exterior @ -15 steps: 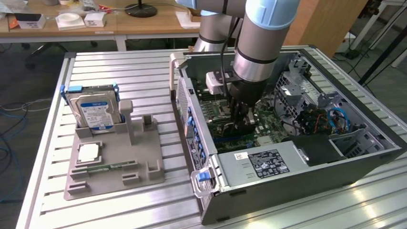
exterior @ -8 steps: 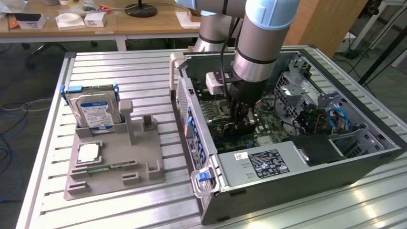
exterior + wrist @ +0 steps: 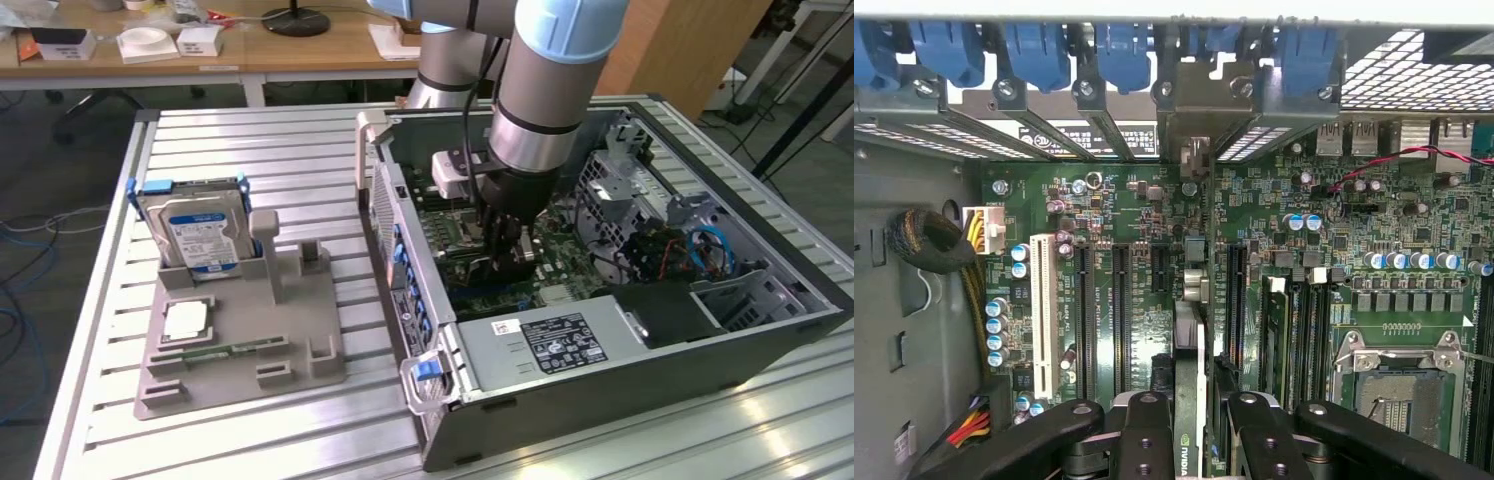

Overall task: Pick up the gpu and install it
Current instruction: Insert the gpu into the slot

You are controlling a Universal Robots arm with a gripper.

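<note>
Though the gpu point(image 3: 1187, 390) is a light, stiff card, its components look fragile, so the gripper point(image 3: 1196, 432), clenched on its flat sides, holding it edge-down over the motherboard's point(image 3: 1354, 230) expansion slots point(image 3: 1119, 300) near the computer case's point(image 3: 601, 420) slot-cover wall, suits it.
</note>
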